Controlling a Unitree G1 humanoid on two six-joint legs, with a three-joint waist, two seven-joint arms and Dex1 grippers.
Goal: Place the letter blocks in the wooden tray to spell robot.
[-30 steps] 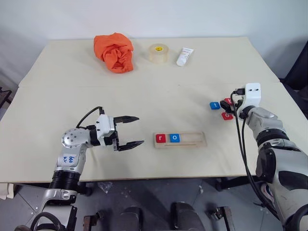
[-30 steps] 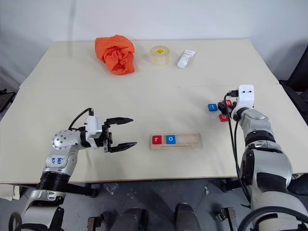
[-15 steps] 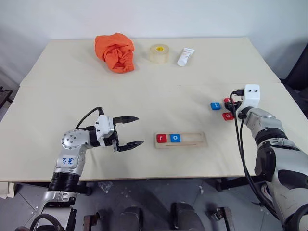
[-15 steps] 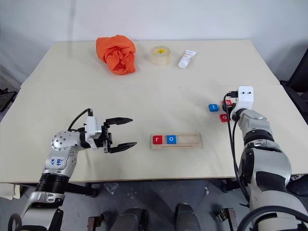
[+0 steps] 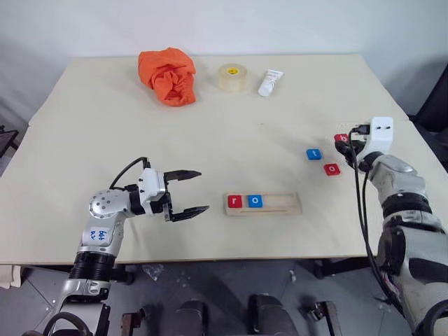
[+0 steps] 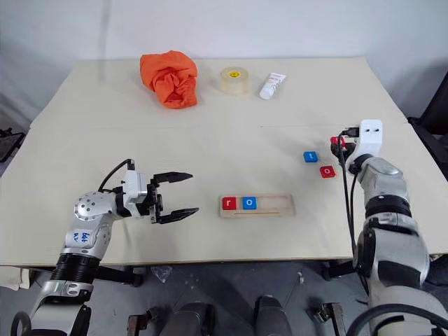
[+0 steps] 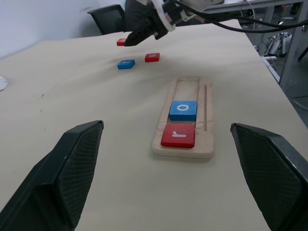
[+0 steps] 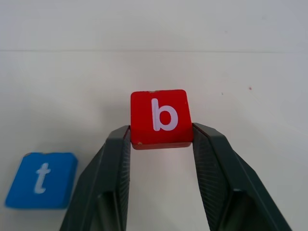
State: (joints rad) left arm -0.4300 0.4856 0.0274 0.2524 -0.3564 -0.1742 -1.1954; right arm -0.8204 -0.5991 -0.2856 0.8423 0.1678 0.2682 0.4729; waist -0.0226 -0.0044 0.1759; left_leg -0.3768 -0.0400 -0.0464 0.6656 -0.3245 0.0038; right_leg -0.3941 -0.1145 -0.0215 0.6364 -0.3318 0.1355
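Note:
The wooden tray lies near the table's front middle with a red r block and a blue o block side by side at its left end. At the right, my right gripper is shut on the red b block and holds it a little above the table. A blue t block and a red o block lie flat on the table just left of it. My left gripper hovers open and empty left of the tray.
At the far side of the table sit a crumpled orange cloth, a roll of tape and a small white tube. A dark chair stands past the right edge.
My right gripper has shut on the red b block and lifted it back and to the right, away from the t and o blocks. The left gripper has stayed still.

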